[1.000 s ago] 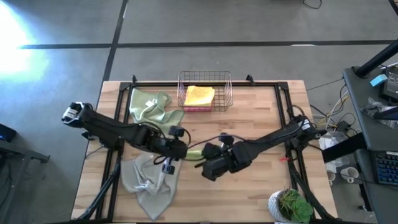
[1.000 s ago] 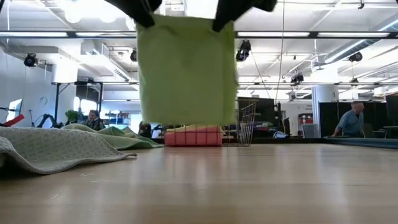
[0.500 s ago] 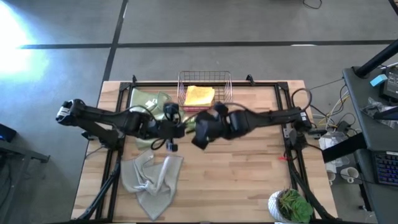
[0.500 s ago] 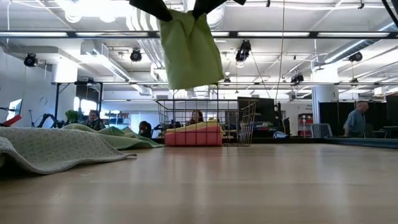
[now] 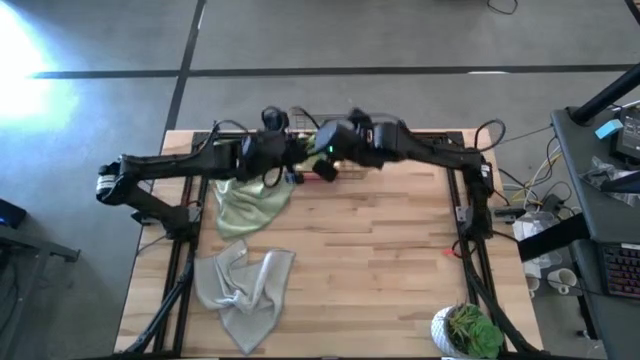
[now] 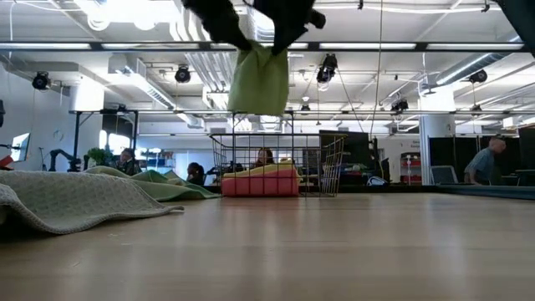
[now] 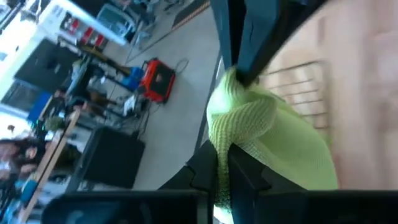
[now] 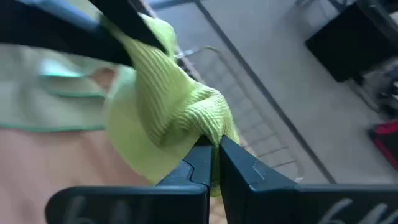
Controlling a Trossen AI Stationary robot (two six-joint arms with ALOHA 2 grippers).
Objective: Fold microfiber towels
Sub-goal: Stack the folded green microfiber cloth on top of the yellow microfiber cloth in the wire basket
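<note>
Here the lime towel (image 6: 260,81) hangs in the air above the wire basket (image 6: 276,165) at the far edge of the table (image 5: 380,260), bunched into a narrow drape and gripped at its top edge from both sides. The left gripper (image 7: 222,163) is clenched on one corner of it, and the right gripper (image 8: 215,155) is clenched on the other, the two nearly meeting over the basket. In the low view the towel's lower edge is clear of the basket's rim. Inside the basket lie a yellow towel (image 6: 269,170) on top of a pink towel (image 6: 261,186). Beside the basket, toward the left arm, a sage towel (image 5: 250,205) lies rumpled on the table, partly under that arm. Nearer the front edge on the same side, well apart from the basket, a grey towel (image 5: 240,295) lies loosely crumpled.
</note>
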